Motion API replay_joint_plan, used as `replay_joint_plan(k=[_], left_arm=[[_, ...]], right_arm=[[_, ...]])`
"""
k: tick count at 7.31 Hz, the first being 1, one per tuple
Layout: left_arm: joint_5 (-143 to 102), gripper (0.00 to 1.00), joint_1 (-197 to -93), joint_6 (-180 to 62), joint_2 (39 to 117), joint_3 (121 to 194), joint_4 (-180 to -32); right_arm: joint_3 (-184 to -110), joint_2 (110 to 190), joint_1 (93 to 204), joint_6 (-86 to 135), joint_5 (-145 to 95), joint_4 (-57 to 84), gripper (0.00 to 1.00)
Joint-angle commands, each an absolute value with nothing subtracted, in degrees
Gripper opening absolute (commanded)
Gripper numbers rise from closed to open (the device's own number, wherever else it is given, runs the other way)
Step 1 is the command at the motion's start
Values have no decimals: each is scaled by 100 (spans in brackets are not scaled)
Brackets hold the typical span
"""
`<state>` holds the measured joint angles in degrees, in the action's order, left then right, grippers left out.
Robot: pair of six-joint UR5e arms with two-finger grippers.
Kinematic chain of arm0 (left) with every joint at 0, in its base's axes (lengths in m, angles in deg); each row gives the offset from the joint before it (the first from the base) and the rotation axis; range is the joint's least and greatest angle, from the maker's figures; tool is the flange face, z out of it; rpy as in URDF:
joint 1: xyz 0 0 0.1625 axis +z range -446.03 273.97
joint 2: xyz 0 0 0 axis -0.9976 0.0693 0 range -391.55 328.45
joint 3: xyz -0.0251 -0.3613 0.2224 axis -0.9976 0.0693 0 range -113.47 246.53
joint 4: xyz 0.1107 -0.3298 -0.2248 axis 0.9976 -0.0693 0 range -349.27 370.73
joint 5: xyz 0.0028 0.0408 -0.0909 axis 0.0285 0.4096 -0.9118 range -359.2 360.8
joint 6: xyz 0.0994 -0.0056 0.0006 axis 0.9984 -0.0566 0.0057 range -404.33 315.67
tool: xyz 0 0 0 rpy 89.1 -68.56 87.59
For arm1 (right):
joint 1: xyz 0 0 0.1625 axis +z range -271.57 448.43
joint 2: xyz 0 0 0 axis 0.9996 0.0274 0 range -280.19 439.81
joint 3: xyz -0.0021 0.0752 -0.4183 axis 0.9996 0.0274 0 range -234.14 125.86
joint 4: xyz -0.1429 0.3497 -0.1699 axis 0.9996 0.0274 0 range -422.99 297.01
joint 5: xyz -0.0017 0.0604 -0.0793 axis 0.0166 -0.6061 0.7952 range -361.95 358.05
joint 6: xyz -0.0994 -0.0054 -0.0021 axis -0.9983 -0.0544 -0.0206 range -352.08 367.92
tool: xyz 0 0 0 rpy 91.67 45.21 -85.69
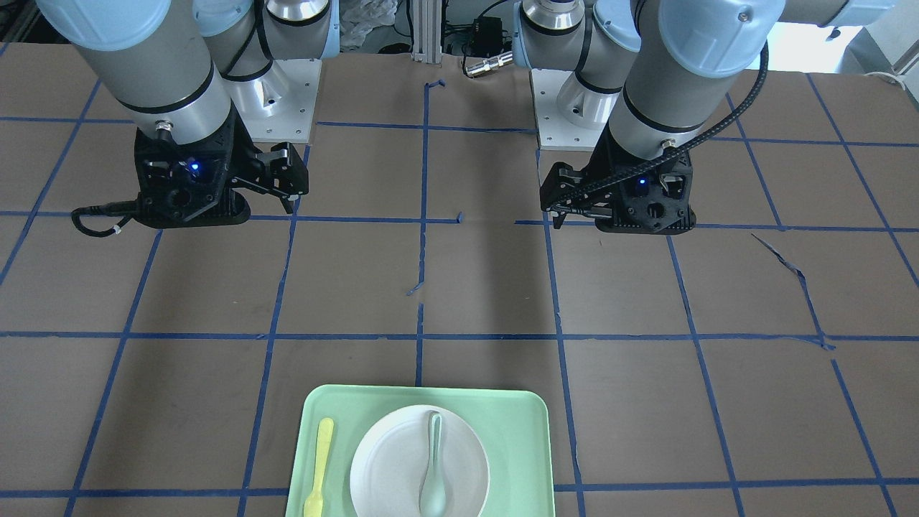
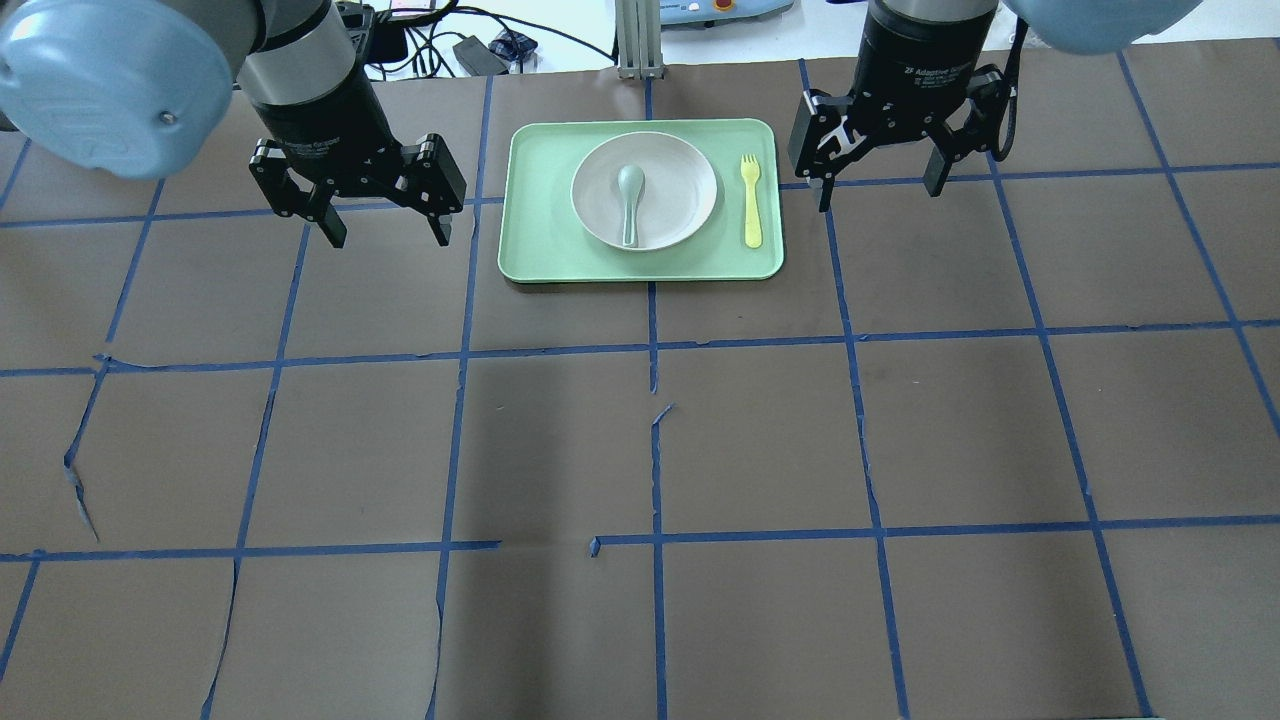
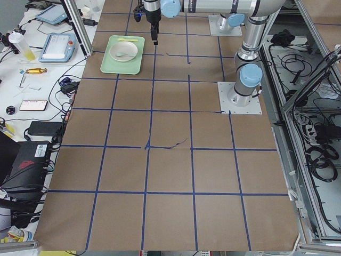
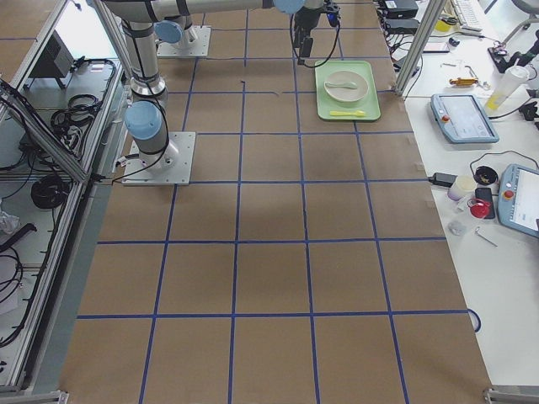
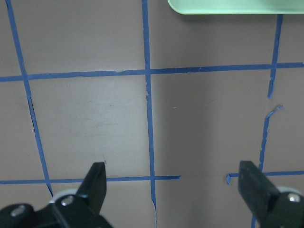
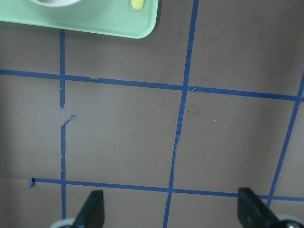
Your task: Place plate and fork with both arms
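Observation:
The off-white plate [image 2: 680, 170] lies in the middle of a mint-green tray [image 2: 540, 245] at the far centre of the table. A grey-green spoon [image 2: 630, 195] rests in the plate. The pale-yellow fork [image 2: 751, 200] lies on the tray, right of the plate. My left gripper [image 2: 388, 235] hangs open and empty just left of the tray. On the tray's right side, close to the fork, my right gripper [image 2: 880, 192] hovers open, holding nothing. The left wrist view shows open fingers [image 5: 97, 175] over bare table, and the right wrist view catches the tray corner [image 6: 118, 23].
Brown paper with a blue tape grid [image 2: 655, 345] covers the table. Both arm bases [image 1: 287, 93] are bolted at the robot's side. Tablets, cables and small tools [image 3: 53, 48] lie on the white bench beyond the tray.

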<state>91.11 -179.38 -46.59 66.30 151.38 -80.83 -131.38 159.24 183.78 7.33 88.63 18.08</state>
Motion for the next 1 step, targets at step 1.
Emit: replay_joint_plan(k=[1], left_arm=[[9115,100,-17954,-4661,6618,15134,-8094]], right_arm=[[-13175,15926,18379,739,8867,1822,100]])
